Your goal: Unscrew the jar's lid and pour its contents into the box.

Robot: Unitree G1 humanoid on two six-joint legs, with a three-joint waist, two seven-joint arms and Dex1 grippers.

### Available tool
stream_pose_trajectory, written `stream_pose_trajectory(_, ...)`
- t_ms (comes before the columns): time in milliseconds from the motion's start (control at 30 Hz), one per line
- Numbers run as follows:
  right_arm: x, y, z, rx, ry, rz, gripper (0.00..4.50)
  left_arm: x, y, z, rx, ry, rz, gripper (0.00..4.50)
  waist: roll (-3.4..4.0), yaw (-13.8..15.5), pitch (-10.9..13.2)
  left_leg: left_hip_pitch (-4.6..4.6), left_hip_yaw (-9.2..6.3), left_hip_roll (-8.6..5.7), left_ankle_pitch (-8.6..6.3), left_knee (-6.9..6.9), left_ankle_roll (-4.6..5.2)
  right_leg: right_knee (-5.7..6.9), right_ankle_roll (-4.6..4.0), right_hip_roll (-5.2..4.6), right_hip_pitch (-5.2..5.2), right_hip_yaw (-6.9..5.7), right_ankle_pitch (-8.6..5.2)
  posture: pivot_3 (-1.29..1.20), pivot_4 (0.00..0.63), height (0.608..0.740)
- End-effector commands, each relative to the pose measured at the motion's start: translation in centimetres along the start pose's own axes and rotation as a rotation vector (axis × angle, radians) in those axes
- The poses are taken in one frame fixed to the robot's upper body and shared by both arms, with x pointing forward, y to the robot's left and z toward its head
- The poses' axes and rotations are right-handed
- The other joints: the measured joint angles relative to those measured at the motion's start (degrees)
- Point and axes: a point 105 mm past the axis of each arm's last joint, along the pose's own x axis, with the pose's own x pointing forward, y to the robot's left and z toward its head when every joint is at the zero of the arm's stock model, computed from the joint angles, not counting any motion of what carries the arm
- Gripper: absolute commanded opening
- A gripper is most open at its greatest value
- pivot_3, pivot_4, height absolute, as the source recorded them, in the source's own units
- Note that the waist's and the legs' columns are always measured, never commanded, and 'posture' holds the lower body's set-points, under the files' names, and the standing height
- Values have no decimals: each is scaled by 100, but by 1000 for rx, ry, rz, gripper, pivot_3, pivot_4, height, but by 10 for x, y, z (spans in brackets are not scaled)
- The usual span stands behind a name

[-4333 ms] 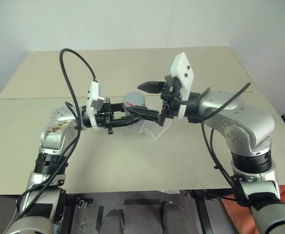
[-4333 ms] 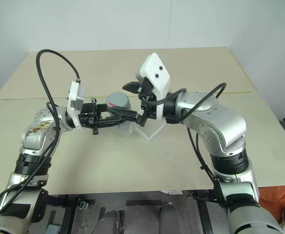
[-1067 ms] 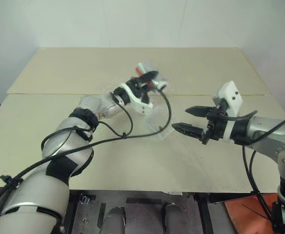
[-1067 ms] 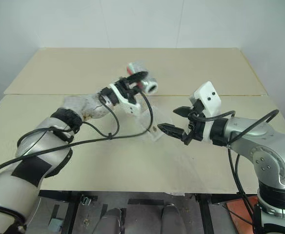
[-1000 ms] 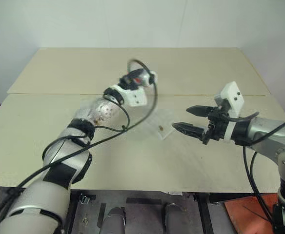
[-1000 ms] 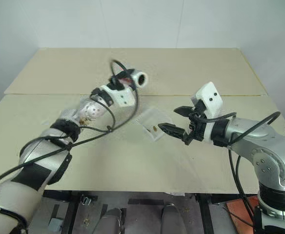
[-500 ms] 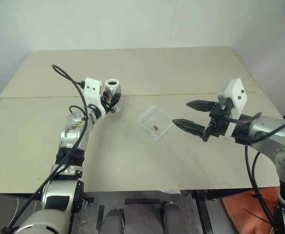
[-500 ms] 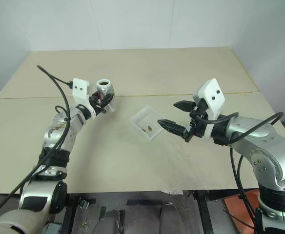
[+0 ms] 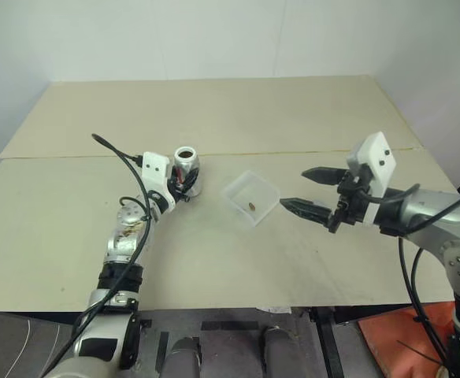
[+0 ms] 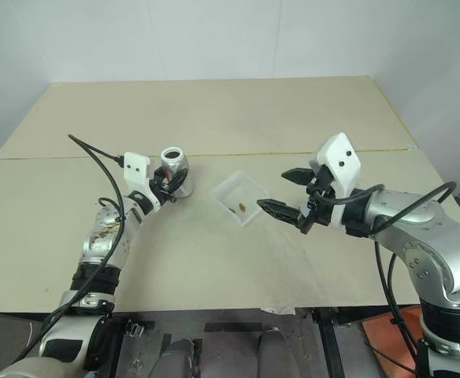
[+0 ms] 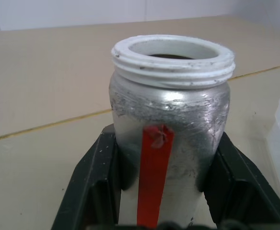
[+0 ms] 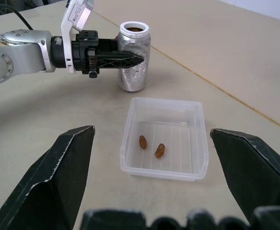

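1. the jar (image 12: pixel 134 56) is upright with no cap on, its white threaded mouth open to the top; it looks to be resting on the table (image 9: pixel 214 268), though I can't quite tell if the base is fully down; from the box (image 12: pixel 163 140) it sits at about 10 o'clock in the head views, near but not touching
2. the contents (image 12: pixel 151 146) are already in the box, two small brown nuggets lying side by side on its floor; so my read is the pour is done and this is the put-the-jar-down bit
3. the left gripper (image 12: pixel 125 60) is clamped shut on the jar, one black finger on each side of the silvery body, about mid height, red label strip between them
4. left arm pose: forearm low over the table, gripper pointing roughly level toward 1 o'clock, with the box off to its right; cable looping off the wrist
5. the right gripper (image 9: pixel 307 191) hangs just past the box's 3 o'clock edge with its jaws spread wide and nothing in them, pointing toward 9 o'clock, slightly nose-down
6. next move, my guess: make sure the jar's base is flat on the table, then let go without tipping it; can't spot the lid anywhere
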Motion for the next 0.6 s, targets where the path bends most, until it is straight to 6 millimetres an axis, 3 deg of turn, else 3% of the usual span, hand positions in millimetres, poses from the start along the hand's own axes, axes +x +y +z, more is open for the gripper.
stream_pose_trajectory(33,-2,4,9,-63,-30,9,4500,-5,-1,-6,20,17,-12,2600,0,0,-2,0,0,0,0,0,0,0,0,0,0,0,0,0,150,740)
stream_pose_trajectory(233,-3,5,9,-65,-28,14,4500,-16,1,-7,15,35,-16,4481,0,17,-2,-3,-1,0,-1,0,2,1,0,0,0,0,0,0,150,740)
stream_pose_trajectory(433,-6,5,5,-60,-17,8,4500,-50,2,11,99,58,-129,4481,2,-20,-3,-1,0,2,-1,-2,2,7,0,1,-3,1,0,0,150,740)
stream_pose_trajectory(600,-11,2,0,-61,-2,0,4500,-105,4,47,224,89,-386,4481,2,-25,-2,0,2,7,-3,-7,4,7,-4,3,-6,1,-3,0,150,740)
